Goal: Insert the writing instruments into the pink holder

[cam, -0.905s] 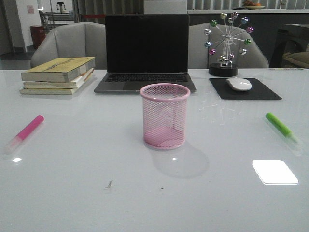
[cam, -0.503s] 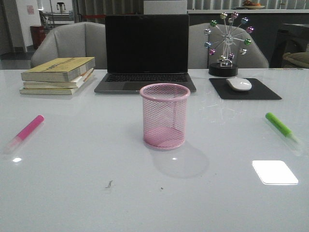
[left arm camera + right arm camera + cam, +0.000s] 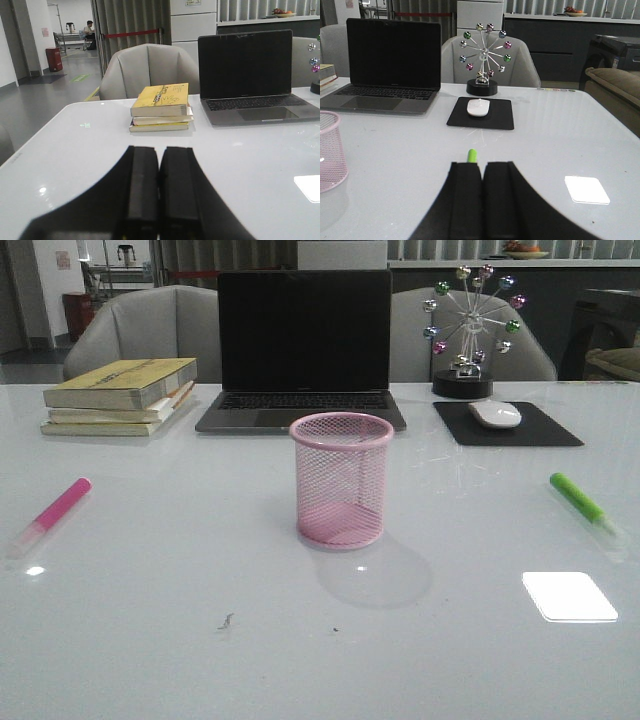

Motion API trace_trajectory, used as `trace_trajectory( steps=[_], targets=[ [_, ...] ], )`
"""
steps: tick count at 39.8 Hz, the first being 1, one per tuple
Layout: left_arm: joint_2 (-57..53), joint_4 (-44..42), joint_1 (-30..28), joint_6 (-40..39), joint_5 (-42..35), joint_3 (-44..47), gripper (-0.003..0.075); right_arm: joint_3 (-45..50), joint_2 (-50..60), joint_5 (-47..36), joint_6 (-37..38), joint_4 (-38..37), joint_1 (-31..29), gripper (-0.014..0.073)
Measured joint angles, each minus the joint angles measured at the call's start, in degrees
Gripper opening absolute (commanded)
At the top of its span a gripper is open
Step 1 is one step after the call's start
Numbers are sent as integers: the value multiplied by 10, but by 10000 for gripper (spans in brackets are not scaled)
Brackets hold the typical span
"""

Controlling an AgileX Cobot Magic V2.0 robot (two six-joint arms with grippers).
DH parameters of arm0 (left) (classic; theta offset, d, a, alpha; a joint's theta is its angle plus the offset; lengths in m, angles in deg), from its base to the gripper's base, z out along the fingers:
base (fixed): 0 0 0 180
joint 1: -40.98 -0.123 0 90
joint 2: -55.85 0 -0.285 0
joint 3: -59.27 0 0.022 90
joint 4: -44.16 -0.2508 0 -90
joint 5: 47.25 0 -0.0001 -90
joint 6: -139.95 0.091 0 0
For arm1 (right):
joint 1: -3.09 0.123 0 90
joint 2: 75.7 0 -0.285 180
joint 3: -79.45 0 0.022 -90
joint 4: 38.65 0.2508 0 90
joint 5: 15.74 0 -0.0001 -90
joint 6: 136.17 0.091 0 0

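Note:
The pink holder [image 3: 341, 480] stands upright and empty at the table's middle; its mesh side [image 3: 330, 150] also shows in the right wrist view. A pink highlighter [image 3: 55, 510] lies flat on the table at the left. A green highlighter [image 3: 580, 500] lies flat at the right; only its far tip [image 3: 472, 155] shows past my right gripper. My left gripper [image 3: 159, 150] is shut with nothing in it, above bare table. My right gripper [image 3: 481, 165] is shut and empty too, over the green highlighter's length. Neither arm shows in the front view.
A stack of books [image 3: 125, 395] sits at the back left and a dark laptop [image 3: 303, 350] behind the holder. A white mouse [image 3: 495, 414] rests on a black pad [image 3: 508, 426], with a ball ornament [image 3: 470, 330] behind it. A bright light patch [image 3: 569, 596] lies on the table.

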Motion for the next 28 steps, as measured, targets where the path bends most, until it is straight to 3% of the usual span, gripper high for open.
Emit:
trace_trajectory(
  steps=[10, 17, 23, 28],
  targets=[
    [0, 0, 0, 0, -86, 0, 99, 0, 0, -16, 0, 0, 0, 38],
    [0, 0, 0, 0, -175, -3, 99, 0, 0, -102, 0, 0, 0, 38],
    [0, 0, 0, 0, -174, -43, 99, -31, 0, -132, 0, 0, 0, 38],
    [5, -7, 0, -1, -141, -99, 99, -100, 0, -99, 0, 0, 0, 38]
  ],
)
